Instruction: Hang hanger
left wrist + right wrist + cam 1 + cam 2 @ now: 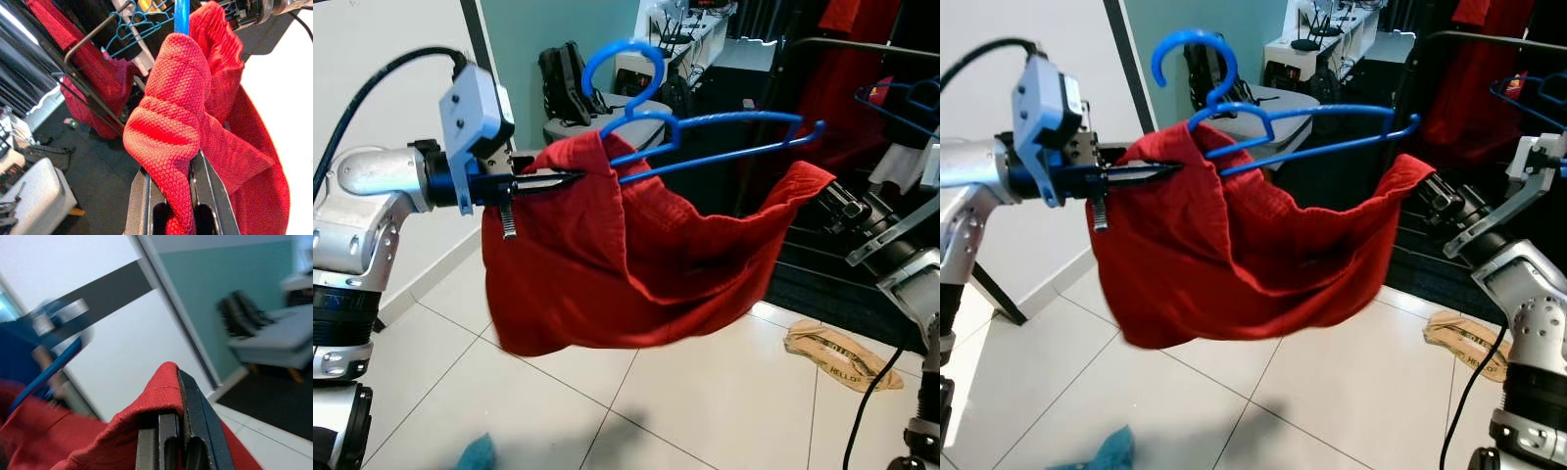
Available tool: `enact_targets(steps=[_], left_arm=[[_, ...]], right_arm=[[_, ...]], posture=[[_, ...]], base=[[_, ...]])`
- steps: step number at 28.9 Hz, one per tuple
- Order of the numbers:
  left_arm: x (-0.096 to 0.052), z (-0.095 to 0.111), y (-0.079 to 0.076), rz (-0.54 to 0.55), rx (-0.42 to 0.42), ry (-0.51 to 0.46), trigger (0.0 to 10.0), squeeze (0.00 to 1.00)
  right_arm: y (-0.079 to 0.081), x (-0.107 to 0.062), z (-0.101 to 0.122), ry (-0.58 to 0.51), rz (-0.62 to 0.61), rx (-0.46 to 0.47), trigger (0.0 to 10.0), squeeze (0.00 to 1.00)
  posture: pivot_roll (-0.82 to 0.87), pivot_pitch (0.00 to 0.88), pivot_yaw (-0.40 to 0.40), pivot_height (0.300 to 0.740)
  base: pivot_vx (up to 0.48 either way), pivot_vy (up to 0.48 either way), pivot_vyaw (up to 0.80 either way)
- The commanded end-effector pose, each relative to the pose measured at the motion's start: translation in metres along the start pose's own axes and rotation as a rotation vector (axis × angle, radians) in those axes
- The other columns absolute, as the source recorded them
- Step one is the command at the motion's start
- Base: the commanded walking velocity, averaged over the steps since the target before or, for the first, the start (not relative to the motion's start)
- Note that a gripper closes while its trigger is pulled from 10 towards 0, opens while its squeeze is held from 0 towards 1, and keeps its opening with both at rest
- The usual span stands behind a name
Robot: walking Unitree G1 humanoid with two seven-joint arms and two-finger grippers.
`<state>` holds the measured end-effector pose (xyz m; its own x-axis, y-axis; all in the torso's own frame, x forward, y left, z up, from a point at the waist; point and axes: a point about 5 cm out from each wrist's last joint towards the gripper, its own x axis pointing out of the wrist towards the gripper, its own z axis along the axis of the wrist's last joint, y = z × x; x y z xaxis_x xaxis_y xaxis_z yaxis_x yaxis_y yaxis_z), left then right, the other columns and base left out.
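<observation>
A red garment (636,264) hangs stretched and sagging between my two grippers, above the tiled floor. My left gripper (566,179) is shut on its left upper edge, and the cloth bunches between the fingers (142,205). My right gripper (829,194) is shut on the right corner, where red cloth wraps over the fingers (195,431). A blue plastic hanger (724,147) lies across the top of the garment. Its hook (625,61) points up, its left end is tucked into the cloth by the left gripper, and its right end juts out bare.
A black clothes rail (862,44) stands at the right with red garments and other blue hangers (901,98) on it. A brown paper bag (842,357) and a teal cloth (478,452) lie on the floor. Behind are a grey table and a backpack (563,83).
</observation>
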<state>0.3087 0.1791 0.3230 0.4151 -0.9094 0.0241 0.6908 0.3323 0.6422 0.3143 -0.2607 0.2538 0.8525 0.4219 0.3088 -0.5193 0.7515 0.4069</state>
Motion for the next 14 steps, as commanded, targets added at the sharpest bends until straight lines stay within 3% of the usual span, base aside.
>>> enact_targets(steps=[1,10,11,14], left_arm=[[-0.005,-0.002,-0.003,-0.005,0.018,0.022,10.0,0.0],[-0.002,-0.004,-0.006,0.047,0.033,-0.014,10.0,0.0],[0.0,-0.006,-0.009,0.054,0.053,-0.017,10.0,0.0],[0.002,-0.009,-0.013,0.055,0.064,-0.015,10.0,0.0]], right_arm=[[-0.004,0.002,0.003,-0.025,-0.038,-0.001,0.0,0.0],[-0.011,0.012,-0.004,0.032,-0.144,-0.001,0.0,0.0],[-0.019,0.013,-0.003,0.027,-0.222,0.015,0.0,0.0],[-0.024,0.015,-0.001,0.016,-0.277,0.03,0.0,0.0]], posture=[[0.02,0.016,0.019,0.74],[0.02,0.023,0.016,0.74],[0.02,0.023,0.014,0.74],[0.02,0.023,0.014,0.74]], base=[[0.0,0.0,0.0],[0.0,0.0,0.0],[0.0,0.0,0.0],[0.0,0.0,0.0]])
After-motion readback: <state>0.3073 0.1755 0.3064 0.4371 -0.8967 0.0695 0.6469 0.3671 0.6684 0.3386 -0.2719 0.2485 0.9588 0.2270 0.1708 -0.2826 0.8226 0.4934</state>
